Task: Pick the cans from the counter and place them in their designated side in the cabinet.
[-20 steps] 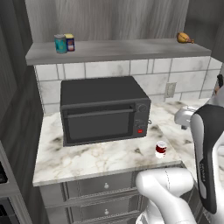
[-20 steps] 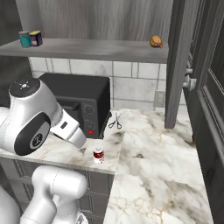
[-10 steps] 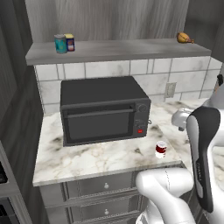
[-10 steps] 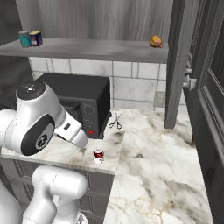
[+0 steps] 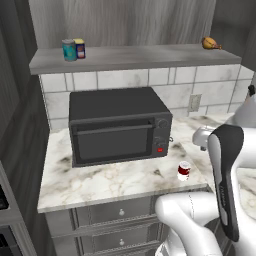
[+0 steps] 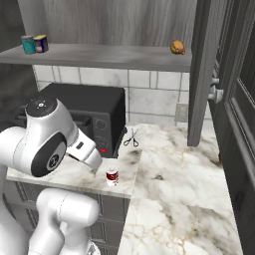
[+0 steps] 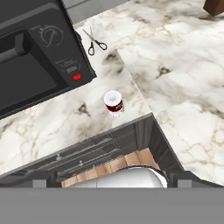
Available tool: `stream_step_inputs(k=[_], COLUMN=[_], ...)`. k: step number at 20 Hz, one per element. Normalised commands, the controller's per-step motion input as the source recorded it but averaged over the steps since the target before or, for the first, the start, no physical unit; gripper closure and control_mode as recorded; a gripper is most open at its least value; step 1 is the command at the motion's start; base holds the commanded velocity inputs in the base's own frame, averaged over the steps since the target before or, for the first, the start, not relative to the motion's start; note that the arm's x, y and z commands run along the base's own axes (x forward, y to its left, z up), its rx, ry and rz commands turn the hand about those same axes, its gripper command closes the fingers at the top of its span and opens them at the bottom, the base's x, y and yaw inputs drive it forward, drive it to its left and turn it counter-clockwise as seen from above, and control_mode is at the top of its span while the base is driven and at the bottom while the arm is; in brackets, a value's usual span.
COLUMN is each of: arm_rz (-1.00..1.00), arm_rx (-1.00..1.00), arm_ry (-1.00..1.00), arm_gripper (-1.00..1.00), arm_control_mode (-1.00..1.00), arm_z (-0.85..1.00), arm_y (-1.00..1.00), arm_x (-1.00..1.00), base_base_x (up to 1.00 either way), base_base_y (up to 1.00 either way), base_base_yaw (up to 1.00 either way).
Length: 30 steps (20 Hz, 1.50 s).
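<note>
Red-and-white can (image 7: 114, 103) stands upright on the white marble counter (image 5: 115, 180), near its front edge, just off the front right corner of the black microwave (image 5: 117, 125) and well apart from the scissors (image 7: 93, 40) lying further back. From the hand camera the can sits slightly above picture centre, at about twelve o'clock from the hand, so the hand hangs well above it and looks almost straight down on its lid; the can's long axis runs vertical, roughly in line with the hand's line of sight. The jaws stand spread to their widest and carry nothing. The blue can with the yellow top (image 5: 79, 48) is already on the cabinet shelf (image 5: 140, 57), at the left end, touching or just beside a teal can (image 5: 69, 50); a brown lumpy food item (image 5: 211, 43) lies at the far right end. My reading: a descent onto the red can comes next, then a lift to the shelf.
</note>
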Motion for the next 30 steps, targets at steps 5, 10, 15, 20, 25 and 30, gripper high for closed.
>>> stream_step_inputs(k=[5, 10, 15, 20, 25, 30], arm_rz=[0.00, 0.00, 0.00, 0.00, 0.00, 0.00], arm_rx=[0.00, 0.00, 0.00, 0.00, 0.00, 0.00], arm_ry=[0.00, 0.01, 0.02, 0.01, 0.02, 0.08], arm_gripper=[-1.00, -1.00, -1.00, -1.00, -1.00, -1.00], arm_control_mode=[-1.00, -1.00, -1.00, -1.00, -1.00, -1.00], arm_z=[-0.13, -0.20, -0.18, -0.14, -0.11, -0.10], arm_y=[0.00, 0.00, 0.00, 0.00, -0.02, -0.01], arm_x=[0.17, 0.15, 0.12, 0.11, 0.11, 0.11], base_base_x=[0.00, 0.00, 0.00, 0.00, 0.00, 0.00], base_base_y=[0.00, 0.00, 0.00, 0.00, 0.00, 0.00], base_base_yaw=[0.00, 0.00, 0.00, 0.00, 0.00, 0.00])
